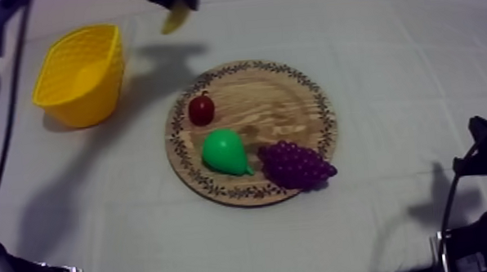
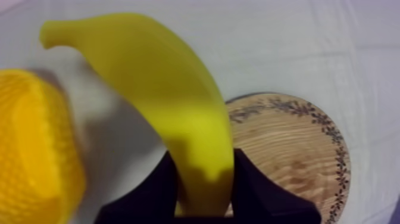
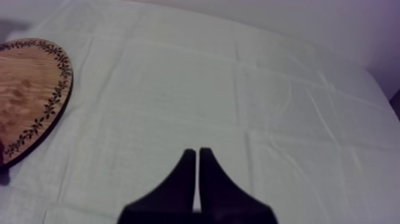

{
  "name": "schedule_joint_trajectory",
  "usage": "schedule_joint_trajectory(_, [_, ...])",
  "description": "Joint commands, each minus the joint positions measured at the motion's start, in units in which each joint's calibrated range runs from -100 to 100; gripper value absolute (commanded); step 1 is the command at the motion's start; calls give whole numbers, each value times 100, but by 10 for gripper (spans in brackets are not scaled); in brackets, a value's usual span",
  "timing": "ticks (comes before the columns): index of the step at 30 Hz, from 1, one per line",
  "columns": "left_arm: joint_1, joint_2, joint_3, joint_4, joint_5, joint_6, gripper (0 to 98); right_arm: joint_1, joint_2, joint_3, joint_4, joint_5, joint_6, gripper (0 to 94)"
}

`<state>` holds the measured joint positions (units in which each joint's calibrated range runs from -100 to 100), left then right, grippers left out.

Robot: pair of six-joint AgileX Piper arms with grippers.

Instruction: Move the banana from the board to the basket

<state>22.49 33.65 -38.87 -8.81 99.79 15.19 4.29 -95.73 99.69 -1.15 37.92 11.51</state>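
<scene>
**A:** Start at the left. What's there?

**B:** The basket (image 1: 79,75), on the cloth (image 1: 388,46) near the left edge, mouth up. I can see nothing inside it.

**A:** And the banana (image 1: 175,19)?

**B:** In the air, right of the basket and beyond the far edge of the board (image 1: 282,118). The left gripper (image 2: 203,156) is clamped on its upper end, a jaw pressed to each side. The rest of it sticks out well past the jaws. From the wrist camera the basket lies to one side of it and the board to the other.

**A:** What's on the board?

**B:** A small red fruit (image 1: 201,109), a pear (image 1: 226,152) just below it, and grapes (image 1: 296,165) at the right rim. All are clear of the arm.

**A:** Far right?

**B:** The right gripper (image 3: 197,156) sits low over bare cloth beside the board. Its jaws lie together in a narrow wedge and hold nothing.

**A:** So which step is this?

**B:** I'd say the carry. The banana is off the board but not yet over the basket.

**A:** And the next move?

**B:** Go left until the banana hangs over the basket's mouth, lower it, then open. It is long and held by one end, so the free tip must clear the rim first. Letting go over the middle should keep it from tipping out.
</scene>
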Motion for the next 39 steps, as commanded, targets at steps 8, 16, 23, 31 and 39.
schedule_joint_trajectory(8, [-932,-1751,1431,-274,-4,-60,216,0,-2,-3,1,-2,0,3])
schedule_joint_trajectory(16, [-1600,-1967,2647,-259,-433,-89,219,0,-2,-3,1,-2,0,3])
schedule_joint_trajectory(23, [-1909,-1631,3395,-156,-1062,-114,224,0,-2,-3,1,-2,0,3])
schedule_joint_trajectory(31, [-2055,-1052,3557,-36,-1425,-154,228,0,-2,-3,1,-2,0,3])
schedule_joint_trajectory(39, [-2052,-441,3302,69,-1650,-144,236,0,-2,-3,1,-2,0,3])
